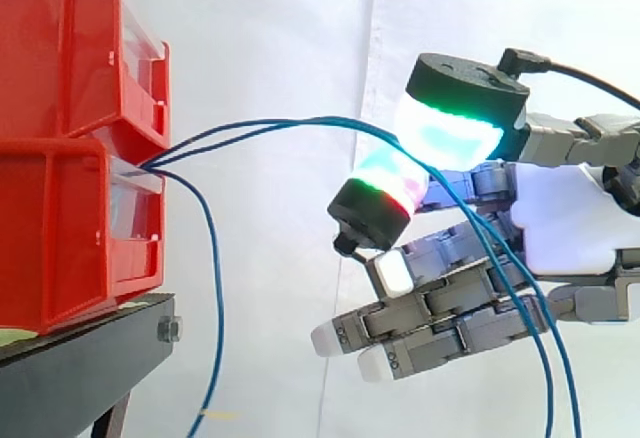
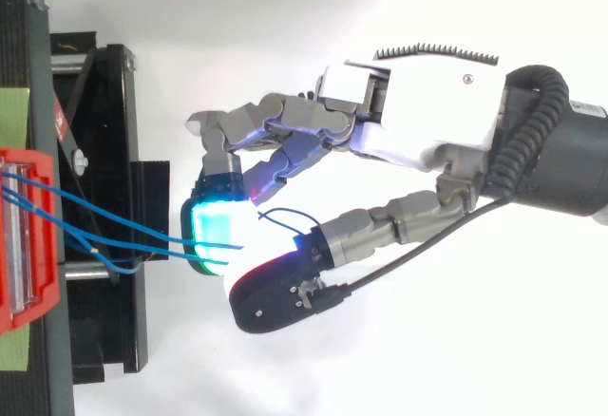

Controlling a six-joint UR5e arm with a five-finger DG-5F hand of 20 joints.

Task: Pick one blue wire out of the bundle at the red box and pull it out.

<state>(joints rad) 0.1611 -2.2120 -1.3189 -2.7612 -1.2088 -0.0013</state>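
Two stacked red bins (image 1: 60, 138) stand on the left, seen from above as a red box (image 2: 24, 245). A bundle of thin blue wires (image 1: 270, 128) comes out of the gap between them. Two wires arch right into my hand (image 1: 570, 218), pass between two glowing pads (image 1: 450, 133) and trail down in front of the other fingers. From above, these wires (image 2: 123, 243) end at the cyan pad (image 2: 217, 231), which presses against the thumb. The hand (image 2: 418, 112) is shut on the wires, well right of the bins. A third blue wire (image 1: 215, 288) hangs loose below the bins.
The bins rest on a black stand (image 1: 80, 358) with a bolt at its front corner; from above its black frame (image 2: 104, 150) reaches right of the box. A white curtain lies behind. Open room separates the stand from the hand.
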